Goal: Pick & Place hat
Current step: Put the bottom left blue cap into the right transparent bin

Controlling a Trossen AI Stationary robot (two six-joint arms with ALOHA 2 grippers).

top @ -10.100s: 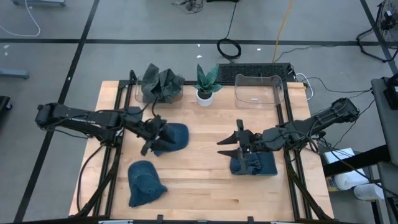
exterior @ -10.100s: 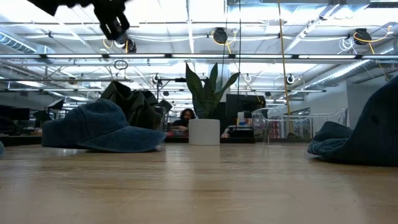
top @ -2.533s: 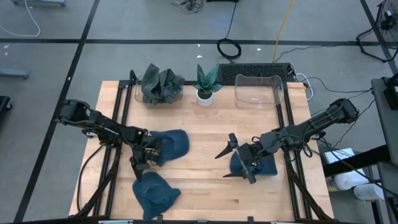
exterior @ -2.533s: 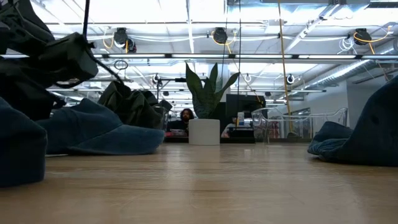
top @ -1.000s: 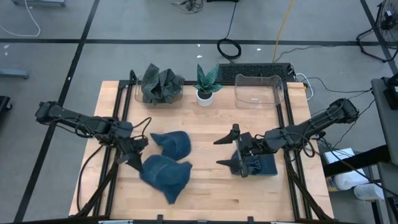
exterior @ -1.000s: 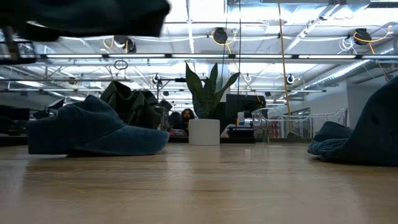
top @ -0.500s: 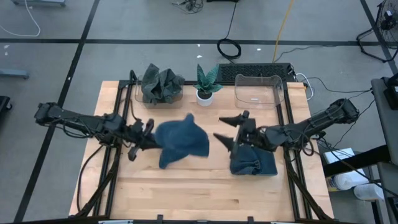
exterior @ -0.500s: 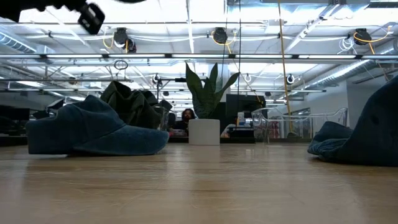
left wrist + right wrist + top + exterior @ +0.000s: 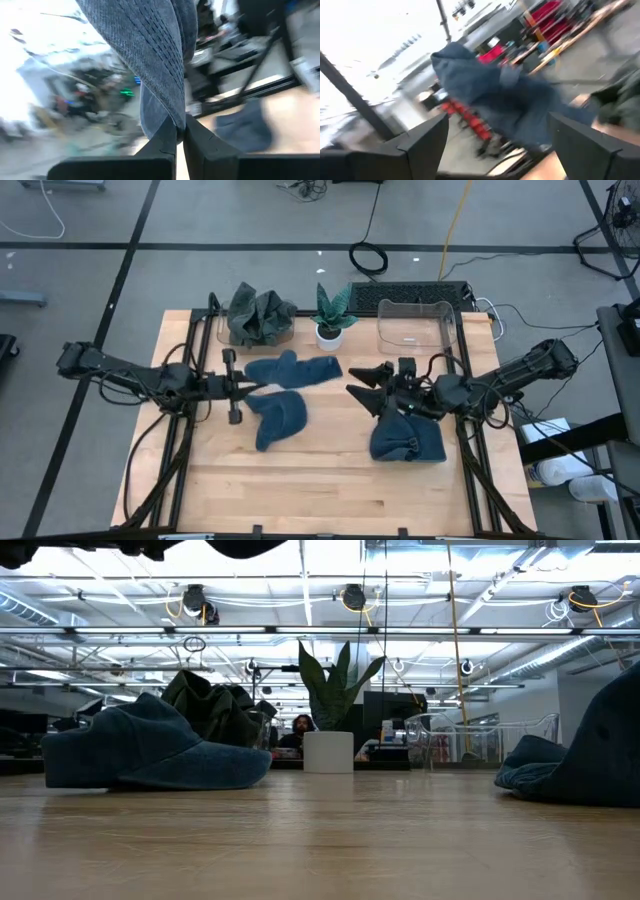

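Note:
My left gripper [image 9: 245,387] is shut on a blue denim hat [image 9: 295,370] and holds it in the air over the table's middle; in the low view the hat's underside [image 9: 250,548] shows at the top edge. A second blue hat [image 9: 275,418] rests on the table just nearer, on its brim and crown rim [image 9: 150,755]. A third blue hat [image 9: 405,442] lies below my right arm. My right gripper [image 9: 368,385] stands open to the right of the held hat, facing it and apart from it [image 9: 485,100]. My left gripper pinches an edge of the hat with rows of parallel stitching [image 9: 172,112] between its two fingers [image 9: 200,137]. The fingers come level from the table's left. The hat stretches out past the fingertips toward the table's right, lifted clear of the table.
At the far edge stand a clear bin with dark grey-green cloth [image 9: 258,315], a small potted plant [image 9: 330,315] and an empty clear bin [image 9: 415,325]. Bare wood lies along the near edge [image 9: 320,500].
My left gripper has risen and gone toward the far edge, turning to point at the table's right. Its hat has swung from low over the near left side up to mid-air over the middle. My right gripper has gone toward the far edge, opening wider.

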